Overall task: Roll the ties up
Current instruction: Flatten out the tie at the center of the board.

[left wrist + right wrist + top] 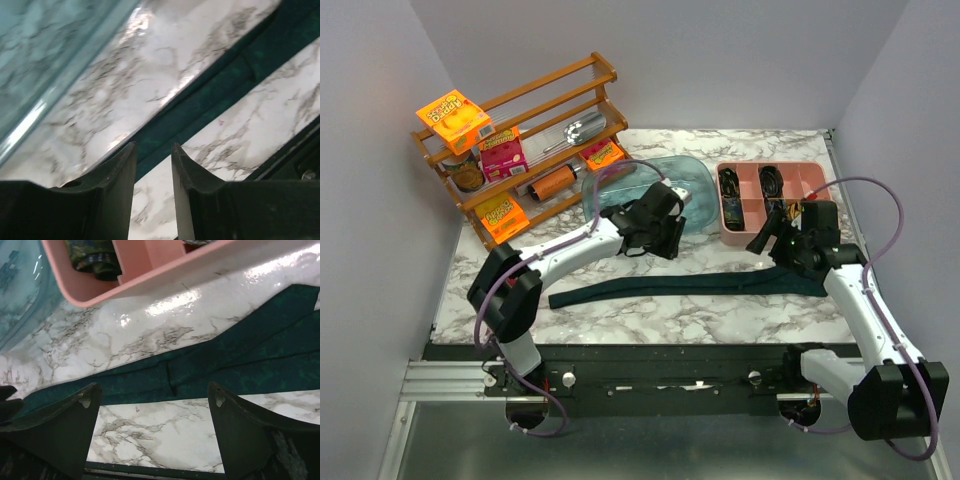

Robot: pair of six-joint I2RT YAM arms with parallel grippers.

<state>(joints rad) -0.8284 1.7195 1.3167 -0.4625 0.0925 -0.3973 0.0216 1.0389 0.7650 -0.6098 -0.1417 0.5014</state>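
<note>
So you are only starting: the tie (690, 284) is lying flat and unrolled along the counter's (650, 315) near edge, right hand (155, 410) gaping empty, left hand (153, 165) narrowed, gripping nothing.

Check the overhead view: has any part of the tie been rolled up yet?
No. The tie lies flat and stretched full length across the marble table, with no coil at either end.

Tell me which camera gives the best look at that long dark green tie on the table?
The top external view: only there the whole tie shows, lying flat and stretched across the marble from end to end. The left wrist view catches a narrow diagonal strip of it beyond its own pincer; the right wrist view shows a wider, folded stretch.
</note>
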